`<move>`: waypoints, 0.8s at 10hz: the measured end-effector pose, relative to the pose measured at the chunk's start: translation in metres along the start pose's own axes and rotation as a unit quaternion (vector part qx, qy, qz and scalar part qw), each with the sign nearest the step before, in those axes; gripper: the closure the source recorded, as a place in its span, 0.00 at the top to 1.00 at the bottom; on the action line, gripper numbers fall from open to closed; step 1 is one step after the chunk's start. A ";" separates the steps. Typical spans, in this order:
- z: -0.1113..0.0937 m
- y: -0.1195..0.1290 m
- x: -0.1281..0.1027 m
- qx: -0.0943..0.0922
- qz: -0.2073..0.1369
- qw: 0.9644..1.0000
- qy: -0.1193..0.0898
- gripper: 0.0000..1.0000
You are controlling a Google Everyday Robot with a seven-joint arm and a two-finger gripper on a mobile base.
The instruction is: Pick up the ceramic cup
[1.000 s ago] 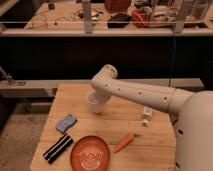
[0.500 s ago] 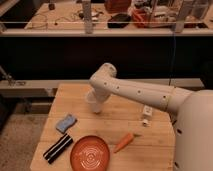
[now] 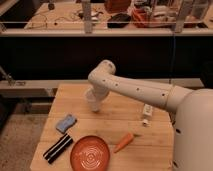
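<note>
The white arm reaches in from the right edge of the frame and bends at an elbow just above the middle, with its lower part dropping straight down. The gripper sits at the end of that drop, a little left of centre, over the far half of the wooden worktop. The ceramic cup, pale whitish-grey, shows right at the gripper, its base close to or on the wood; whether it has left the surface cannot be told. Whether the gripper is spread or closed about the cup cannot be told either, since the arm's wrist covers that spot.

Compared with the frames half a second and a second ago, the arm's elbow and the cup sit in nearly the same place in the frame; the elbow has shifted slightly up and to the left.

The other things lie as they did before. A blue-grey sponge rests at the left of the worktop, a black striped item lies in the lower left, and an orange plate is at the bottom centre. A carrot lies tilted just right of the plate. A white tube with a printed label lies at the right, near the arm's body.
</note>
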 end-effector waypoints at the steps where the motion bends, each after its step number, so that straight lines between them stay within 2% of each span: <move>1: -0.001 -0.002 0.000 0.000 -0.002 1.000 -0.001 0.00; 8: -0.011 -0.015 0.001 0.001 -0.015 1.000 -0.010 0.00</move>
